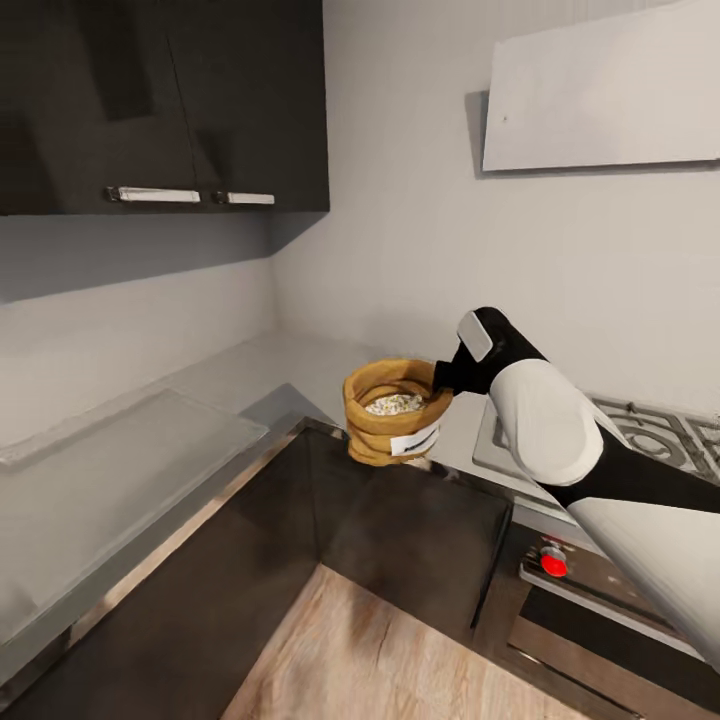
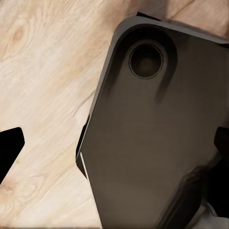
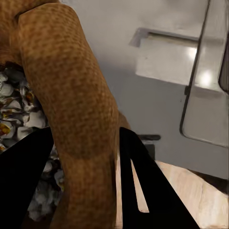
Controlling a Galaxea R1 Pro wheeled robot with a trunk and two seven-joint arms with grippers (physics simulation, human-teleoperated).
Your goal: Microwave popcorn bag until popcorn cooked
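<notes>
Up in the air over the inner corner of the grey glossy bench (image 1: 130, 450) hangs the popcorn bag (image 1: 392, 412), a squat tan-brown sack of coarse woven texture with a thick rolled rim and a small white label on its front. Whitish popcorn (image 1: 395, 404) with dark specks heaps inside it. The right gripper (image 1: 446, 378) has its black fingers (image 3: 143, 186) closed over the rolled rim, one inside against the kernels and one outside. Behind the white, rounded right arm lies a steel hob (image 1: 640, 430) with grates, and below it a red knob (image 1: 554, 561). Dark cabinets (image 1: 400, 520) stand under the bench, pale wood floor (image 1: 390, 660) beneath. The left gripper (image 2: 114, 143) shows only dark finger tips set wide apart, above a dark rounded panel (image 2: 157, 133).
</notes>
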